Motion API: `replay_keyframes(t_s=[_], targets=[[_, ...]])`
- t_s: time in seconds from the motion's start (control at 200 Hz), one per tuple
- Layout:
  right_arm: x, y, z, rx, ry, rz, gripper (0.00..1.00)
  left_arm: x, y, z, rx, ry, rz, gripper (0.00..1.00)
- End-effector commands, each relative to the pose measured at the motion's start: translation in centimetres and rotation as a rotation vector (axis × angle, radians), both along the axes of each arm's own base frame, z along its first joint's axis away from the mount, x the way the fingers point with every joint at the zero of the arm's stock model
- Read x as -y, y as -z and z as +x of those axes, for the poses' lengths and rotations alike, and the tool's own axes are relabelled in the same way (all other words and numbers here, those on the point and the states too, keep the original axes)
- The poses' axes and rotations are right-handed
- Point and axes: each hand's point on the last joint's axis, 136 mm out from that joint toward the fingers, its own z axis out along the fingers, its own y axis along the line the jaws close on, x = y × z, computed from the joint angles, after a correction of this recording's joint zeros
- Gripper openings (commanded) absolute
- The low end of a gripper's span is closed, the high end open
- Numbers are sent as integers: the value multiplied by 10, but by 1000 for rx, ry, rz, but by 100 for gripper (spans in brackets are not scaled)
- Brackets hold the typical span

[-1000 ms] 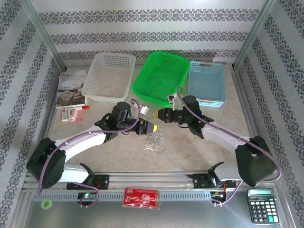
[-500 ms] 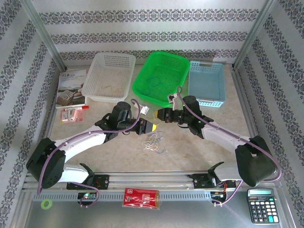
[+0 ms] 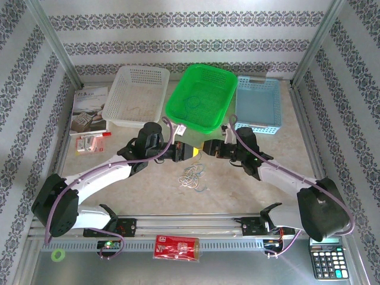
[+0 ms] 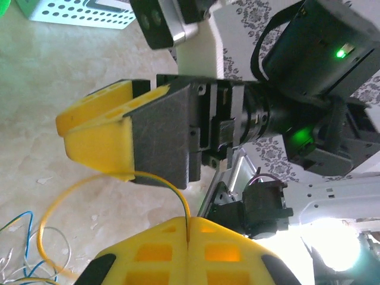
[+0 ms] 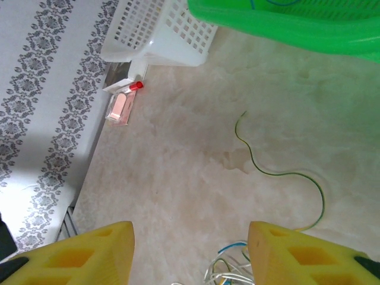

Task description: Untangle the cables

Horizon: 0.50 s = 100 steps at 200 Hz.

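Note:
The cables (image 3: pixel 193 177) lie as a small tangle of whitish, blue, green and yellow loops on the table between the arms. My left gripper (image 3: pixel 191 151) hovers just above and behind them. In the left wrist view its jaws (image 4: pixel 189 221) are shut on a thin yellow-green cable (image 4: pixel 159 179), which arcs left and down toward the tangle (image 4: pixel 18 249). My right gripper (image 3: pixel 206 147) faces it closely, its yellow fingers (image 4: pixel 98 145) just above that strand. Its jaws (image 5: pixel 190 252) stand open and empty over the table, with the tangle (image 5: pixel 231 270) below and a yellow-green strand (image 5: pixel 267 173) curving to the right.
A white basket (image 3: pixel 133 95), a green basket (image 3: pixel 199 98) and a blue basket (image 3: pixel 258 104) stand in a row at the back. A booklet (image 3: pixel 89 110) and a pink packet (image 3: pixel 92 142) lie at the left. A calculator (image 3: pixel 325 255) sits at the near right.
My left gripper has closed on the yellow-green cable and lifted slightly toward the back. My right gripper has opened and let go, drawing a little to the right.

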Motion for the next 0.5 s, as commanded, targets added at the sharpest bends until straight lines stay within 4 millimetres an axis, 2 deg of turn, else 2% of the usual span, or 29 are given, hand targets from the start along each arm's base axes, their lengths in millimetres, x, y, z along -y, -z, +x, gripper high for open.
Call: replay_keyframes(t_s=[0.0, 0.145, 0.275, 0.37, 0.495], targets=[[6, -1, 2, 46, 25, -14, 54, 7, -39, 1, 58, 3, -78, 0], [8, 6, 1, 34, 30, -21, 54, 0, -52, 14, 99, -58, -51, 0], [9, 9, -1, 28, 34, -21, 54, -20, -69, 40, 156, -154, -2, 0], [9, 10, -3, 26, 33, -20, 55, -44, -82, 68, 196, -247, 20, 0], [11, 8, -6, 28, 34, -13, 55, -89, -94, 112, 234, -397, 37, 0]])
